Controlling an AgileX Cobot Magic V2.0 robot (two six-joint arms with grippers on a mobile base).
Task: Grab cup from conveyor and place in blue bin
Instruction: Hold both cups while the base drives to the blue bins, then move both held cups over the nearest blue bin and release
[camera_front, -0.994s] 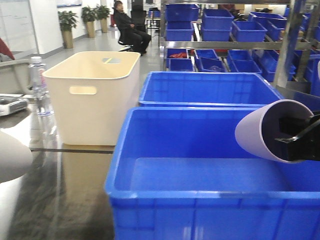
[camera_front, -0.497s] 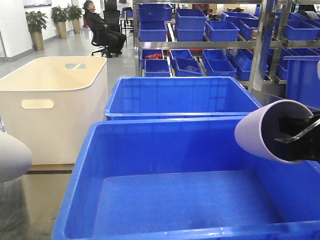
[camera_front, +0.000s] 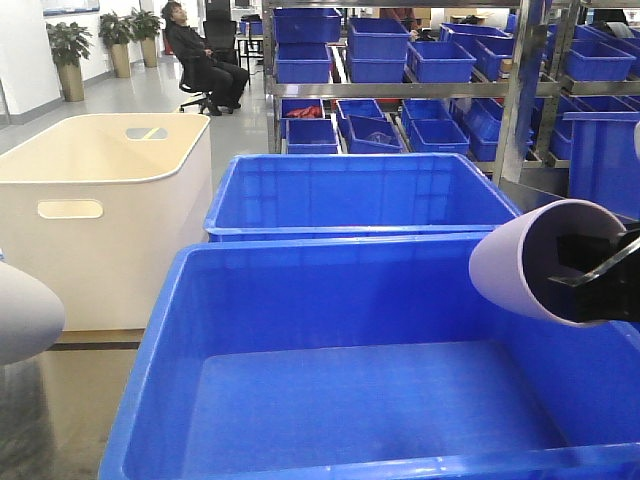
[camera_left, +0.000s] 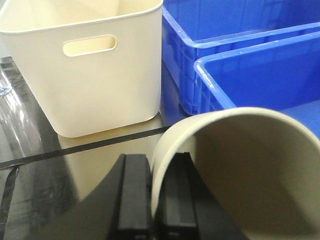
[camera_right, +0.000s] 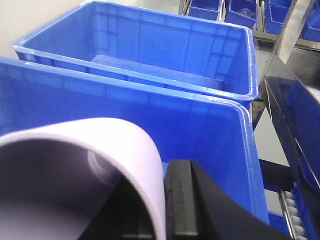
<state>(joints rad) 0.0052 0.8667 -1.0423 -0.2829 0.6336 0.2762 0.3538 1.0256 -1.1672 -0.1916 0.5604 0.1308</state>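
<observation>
My right gripper (camera_front: 598, 276) is shut on the rim of a lilac cup (camera_front: 540, 262). It holds the cup on its side above the right part of the near blue bin (camera_front: 330, 246), which has nothing inside. In the right wrist view one finger sits inside the lilac cup (camera_right: 75, 170) and one outside, with the gripper (camera_right: 159, 200) over that bin (camera_right: 150, 107). My left gripper (camera_left: 154, 167) is shut on the rim of a cream cup (camera_left: 240, 175), left of the bin (camera_left: 260, 75). Only steel rollers (camera_right: 295, 215) of the conveyor show.
A second blue bin (camera_front: 360, 160) stands right behind the near one. A cream tub with handle slots (camera_front: 100, 210) stands to the left on a glossy dark tabletop (camera_left: 35, 180). Steel racks of small blue crates (camera_front: 420, 60) are behind. A person sits on a chair (camera_front: 200, 60) far back.
The view has moved in toward the bins, which now look larger and sit further left. A bottle seen at the left has left the view. Both cups stay held.
</observation>
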